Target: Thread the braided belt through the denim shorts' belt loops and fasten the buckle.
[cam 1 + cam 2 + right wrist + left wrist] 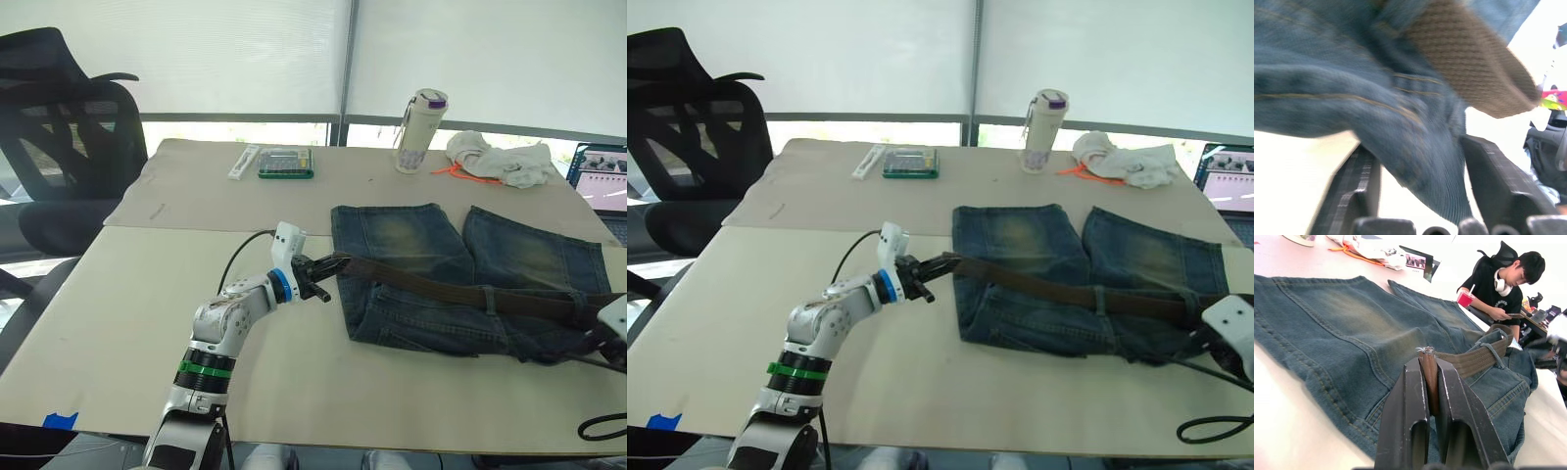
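The denim shorts [460, 269] lie flat on the table's right half, waistband toward me. The braided belt [431, 286], a dark brown strap, runs along the waistband and passes under a belt loop [487, 297]. My left gripper [328, 269] is at the shorts' left edge, shut on the belt's frayed tip [1426, 355]. At the shorts' right end, my right gripper [1415, 147] is open, with a fold of denim [1420, 161] hanging between its fingers and the belt [1469, 63] just beyond. The buckle is hidden.
At the table's far side stand a white bottle [419, 130], a crumpled white cloth [495, 157], a green box [286, 163] and a laptop [600, 181]. A black chair [59, 127] is at left. A person [1503, 284] sits beyond the table. A black cable [602, 427] loops at right.
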Robot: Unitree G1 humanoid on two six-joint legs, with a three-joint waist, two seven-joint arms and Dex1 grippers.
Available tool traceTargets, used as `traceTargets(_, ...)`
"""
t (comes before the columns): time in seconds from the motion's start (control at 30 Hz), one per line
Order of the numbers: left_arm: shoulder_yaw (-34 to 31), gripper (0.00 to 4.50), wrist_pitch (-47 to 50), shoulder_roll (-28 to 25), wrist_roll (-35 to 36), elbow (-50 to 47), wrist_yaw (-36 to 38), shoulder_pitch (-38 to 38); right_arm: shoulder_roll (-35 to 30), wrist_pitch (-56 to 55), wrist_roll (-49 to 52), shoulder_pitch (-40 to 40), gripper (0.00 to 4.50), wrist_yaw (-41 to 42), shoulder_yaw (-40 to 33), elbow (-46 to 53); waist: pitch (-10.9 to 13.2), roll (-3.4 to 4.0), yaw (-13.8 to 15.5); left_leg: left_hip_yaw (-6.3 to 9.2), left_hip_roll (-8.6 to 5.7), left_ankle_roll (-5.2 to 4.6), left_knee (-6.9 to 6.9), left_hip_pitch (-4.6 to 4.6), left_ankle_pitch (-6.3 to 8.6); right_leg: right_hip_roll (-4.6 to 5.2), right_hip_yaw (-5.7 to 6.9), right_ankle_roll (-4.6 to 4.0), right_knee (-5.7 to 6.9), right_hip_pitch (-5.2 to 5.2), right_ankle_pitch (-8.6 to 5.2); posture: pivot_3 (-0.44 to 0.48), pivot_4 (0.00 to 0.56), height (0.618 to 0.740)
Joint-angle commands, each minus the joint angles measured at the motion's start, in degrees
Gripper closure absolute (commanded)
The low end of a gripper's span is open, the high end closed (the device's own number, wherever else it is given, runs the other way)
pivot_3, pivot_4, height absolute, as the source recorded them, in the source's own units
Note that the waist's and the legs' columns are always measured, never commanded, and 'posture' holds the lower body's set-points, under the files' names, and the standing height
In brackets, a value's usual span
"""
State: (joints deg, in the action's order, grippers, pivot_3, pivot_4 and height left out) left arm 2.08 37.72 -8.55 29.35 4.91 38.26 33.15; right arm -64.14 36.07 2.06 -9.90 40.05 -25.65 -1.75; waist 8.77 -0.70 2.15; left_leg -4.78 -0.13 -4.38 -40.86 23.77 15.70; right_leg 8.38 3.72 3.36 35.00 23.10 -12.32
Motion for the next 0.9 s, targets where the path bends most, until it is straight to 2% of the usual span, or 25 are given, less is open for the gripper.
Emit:
traceTargets(0.03, -0.2, 4.5, 0.1, 0.4, 1.1, -2.4, 0.3, 1.2, -2.2, 10.1, 9.6, -2.9, 0.45, 12.5, -8.6, 10.4, 0.0, 0.0, 0.0, 0.01, 0.02, 0.0, 0.01, 0.0, 0.0, -0.01, 0.0, 0.0, 0.01, 0.01, 0.0, 0.0, 0.15, 0.737)
traceTargets(0.1, -0.5, 4.5, 0.6, 0.7, 1.6, -2.5, 0.1, 1.4, -1.0, 15.4, 15.5, 0.3, 0.45, 14.4, -10.5, 14.8, 0.0, 0.01, -0.1, 0.05, 0.05, -0.04, 0.03, 0.01, 0.02, -0.04, 0.02, -0.02, -0.01, 0.0, 0.01, 0.0, 0.15, 0.737)
traceTargets(0.17, -0.6, 4.5, 1.1, 1.6, 2.1, -2.2, -0.5, 1.5, 4.5, 21.9, 24.4, 8.6, 0.45, 12.5, -9.0, 19.5, 0.0, -0.07, -0.7, 0.06, 0.06, -0.4, 0.02, -0.03, 0.24, -0.03, -0.05, -0.05, 0.0, 0.0, 0.03, 0.0, 0.15, 0.737)
traceTargets(0.27, -0.3, 4.5, 1.5, 2.8, 2.0, -2.3, -0.9, 1.6, 12.3, 29.8, 33.2, 16.2, 0.45, 9.7, -6.7, 25.1, 0.1, -0.1, -0.8, 0.23, 0.06, -0.4, -0.02, -0.03, 0.24, -0.03, 0.0, -0.08, 0.01, -0.02, 0.05, 0.0, 0.15, 0.737)
traceTargets(0.37, -1.6, 4.5, 3.3, 4.8, 4.0, -3.6, -2.4, 2.0, 25.4, 37.0, 42.5, 23.0, 0.45, 2.9, -6.8, 28.0, 0.1, -0.1, -0.4, 0.31, 0.04, -0.2, 0.03, 0.03, 0.12, -0.03, 0.07, -0.09, 0.01, 0.02, 0.05, 0.0, 0.15, 0.737)
traceTargets(0.43, -3.0, 4.5, 5.1, 6.2, 6.4, -4.6, -3.7, 2.0, 33.8, 39.8, 46.5, 24.4, 0.45, -1.1, -6.9, 27.9, 0.0, -0.06, 0.0, 0.32, 0.02, 0.1, 0.02, 0.08, -0.05, -0.01, 0.06, -0.1, 0.02, 0.06, 0.05, 0.0, 0.15, 0.737)
traceTargets(0.6, -6.0, 4.5, 8.9, 8.8, 11.8, -7.2, -6.4, 1.2, 51.6, 40.7, 52.4, 24.6, 0.45, -12.2, -6.0, 27.0, 0.0, -0.01, 0.0, 0.3, -0.04, 0.08, 0.02, 0.13, -0.04, 0.03, 0.05, -0.09, 0.04, 0.09, 0.05, 0.0, 0.15, 0.737)
traceTargets(0.73, -6.4, 4.5, 10.5, 10.0, 14.0, -8.7, -8.2, 0.6, 62.3, 36.0, 54.0, 26.1, 0.45, -21.8, -6.2, 25.8, 0.0, 0.03, -0.2, 0.28, -0.05, 0.12, 0.03, 0.1, -0.07, -0.04, 0.04, -0.09, 0.15, 0.14, 0.05, 0.0, 0.15, 0.737)
traceTargets(0.9, -5.7, 4.5, 10.8, 10.2, 14.7, -9.6, -9.3, -0.1, 68.8, 28.1, 60.9, 27.7, 0.45, -27.6, -8.8, 24.9, 0.0, 0.05, -0.6, 0.27, -0.09, 0.15, 0.04, 0.07, -0.09, -0.1, 0.04, -0.09, 0.19, 0.14, 0.05, 0.0, 0.15, 0.737)
